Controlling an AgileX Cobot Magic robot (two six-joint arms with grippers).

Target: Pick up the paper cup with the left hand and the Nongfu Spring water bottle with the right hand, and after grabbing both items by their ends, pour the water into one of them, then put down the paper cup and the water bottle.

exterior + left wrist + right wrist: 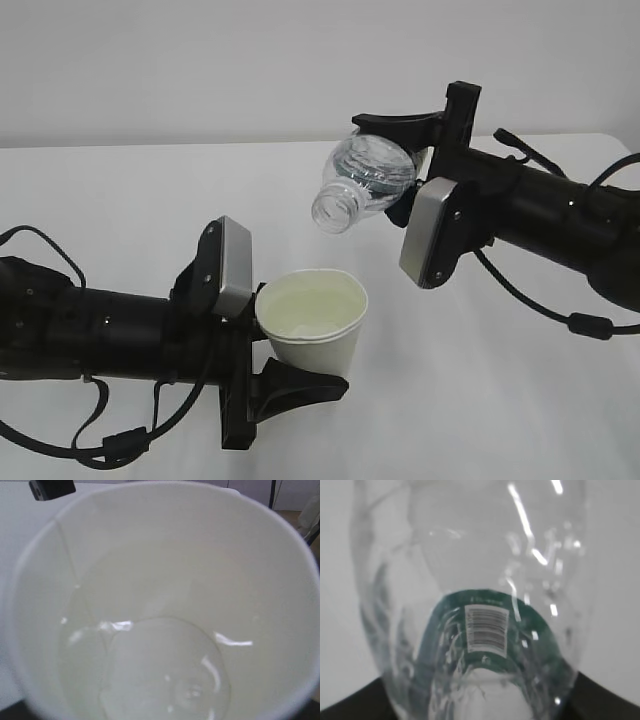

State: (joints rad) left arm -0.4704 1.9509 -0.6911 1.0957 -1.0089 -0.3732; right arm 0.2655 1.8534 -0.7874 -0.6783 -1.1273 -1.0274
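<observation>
**Two items held aloft, pour at or near its end**

Both task items are off the table. Paper cup [312, 318] stands upright in the left gripper [268, 352], whose fingers are pinched on the cup's lower wall, one on each side. The left wrist view shows water [165, 675] pooled in the cup's bottom, its surface bright with reflections. Nongfu Spring water bottle [366, 180] is held in the right gripper [405, 165], fingers clamped across its rear end, body tilted with the open neck pointing down and left. The neck sits above the right half of the cup's mouth, apart from it. No stream is visible between neck and cup. The right wrist view shows the green label [487, 630] through the clear wall; whether water remains inside cannot be told.

Judgement: the pouring step is in hand, probably finishing. The next move calls for righting the bottle, then lowering each item onto the white table [150, 200], well apart, with the cup kept level, and spreading the fingers only once each base rests flat.
</observation>
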